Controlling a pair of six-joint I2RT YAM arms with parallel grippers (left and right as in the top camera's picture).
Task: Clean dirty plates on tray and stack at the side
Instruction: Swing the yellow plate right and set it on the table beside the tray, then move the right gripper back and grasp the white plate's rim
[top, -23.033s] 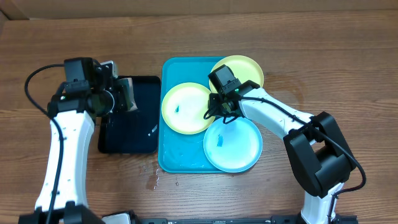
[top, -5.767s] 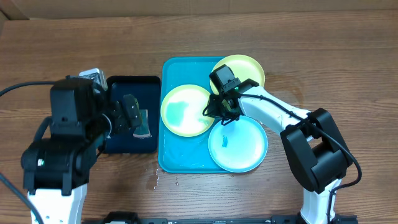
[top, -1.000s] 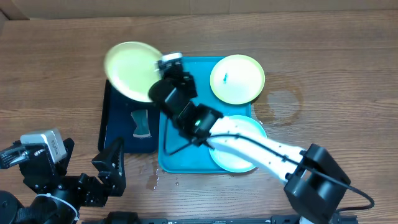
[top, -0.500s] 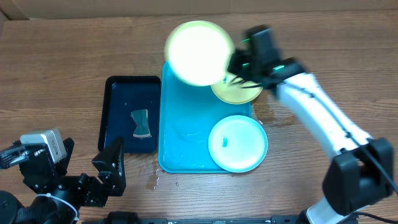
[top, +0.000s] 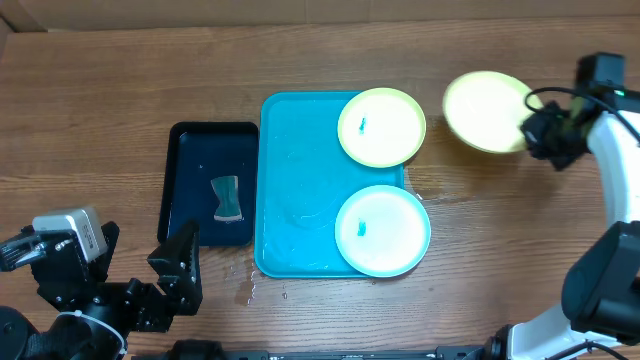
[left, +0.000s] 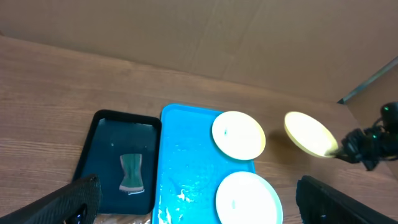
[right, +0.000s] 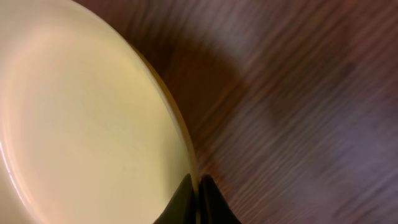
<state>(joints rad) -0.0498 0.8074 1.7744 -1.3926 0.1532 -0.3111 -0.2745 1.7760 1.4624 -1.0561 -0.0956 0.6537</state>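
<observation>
Right pincer (top: 534, 126): closed on the rim of the held plate (top: 485, 110) — yellow-green, tilted, over the bench (top: 100, 90) near its right edge, right of the tray (top: 300, 200).
Left pincer (top: 175, 262): open, at the front-left corner.
Tray contents: yellow plate (top: 381, 127) and blue plate (top: 382, 230) on its right side — each with a small blue smear.

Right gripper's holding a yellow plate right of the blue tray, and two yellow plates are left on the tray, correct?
Not quite: the overhead view shows one yellow-green plate and one light blue plate left on the blue tray. The right gripper does hold the yellow plate.
</observation>
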